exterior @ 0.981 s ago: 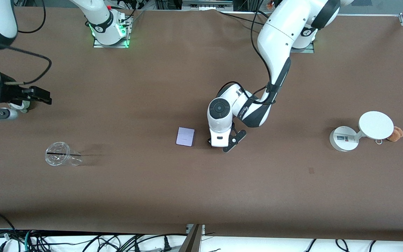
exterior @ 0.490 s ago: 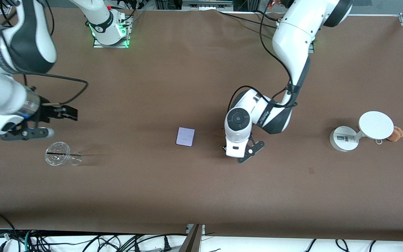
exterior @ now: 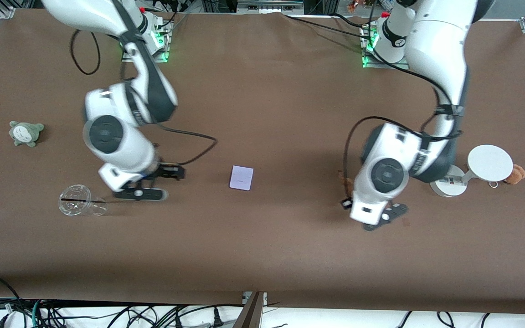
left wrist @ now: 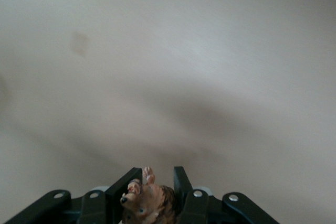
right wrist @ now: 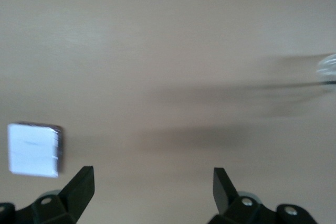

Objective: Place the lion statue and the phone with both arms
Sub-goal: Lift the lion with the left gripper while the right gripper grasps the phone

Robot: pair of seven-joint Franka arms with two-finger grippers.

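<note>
The left gripper (left wrist: 157,182) is up over bare table near the white two-disc stand (exterior: 467,175), its fingers closed on the lion statue (left wrist: 149,200), whose head pokes out between them. The right gripper (right wrist: 152,182) hangs over the table between the clear cup (exterior: 80,200) and the phone (exterior: 241,177), fingers spread wide and holding nothing. The phone lies flat mid-table.

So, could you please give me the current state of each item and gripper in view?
lion statue: held in the left gripper, above the table.
phone: flat on the table, untouched.
right gripper: open, empty, over the table between clear cup and phone.
Clear cup: upright.
White stand: upright.
</note>
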